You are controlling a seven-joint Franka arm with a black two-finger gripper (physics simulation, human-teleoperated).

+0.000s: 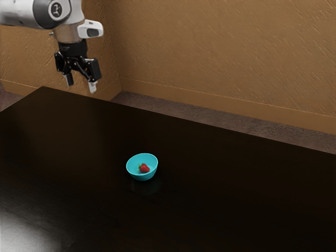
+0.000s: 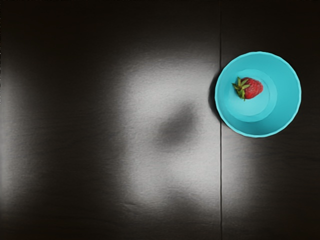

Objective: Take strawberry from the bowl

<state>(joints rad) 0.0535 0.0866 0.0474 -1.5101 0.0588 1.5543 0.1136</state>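
High above the table, toward the exterior view's upper left, my gripper (image 1: pixel 81 86) is open, its two fingertips apart with nothing between them. A turquoise bowl (image 1: pixel 134 172) stands upright on the table, well below the gripper and near the exterior view's middle. Inside it lies a red strawberry (image 1: pixel 144 168). In the wrist view the strawberry (image 2: pixel 254 88) rests on the floor of the bowl (image 2: pixel 286 107), its green leaves at one end. Nothing touches the bowl or the fruit from above.
The dark, glossy table (image 1: pixel 220 178) carries the bowl, and a thin seam runs across its top beside and under the bowl. A textured brown wall (image 1: pixel 226 58) rises beyond the table's far edge, with a strip of carpet (image 1: pixel 157 104) between them.
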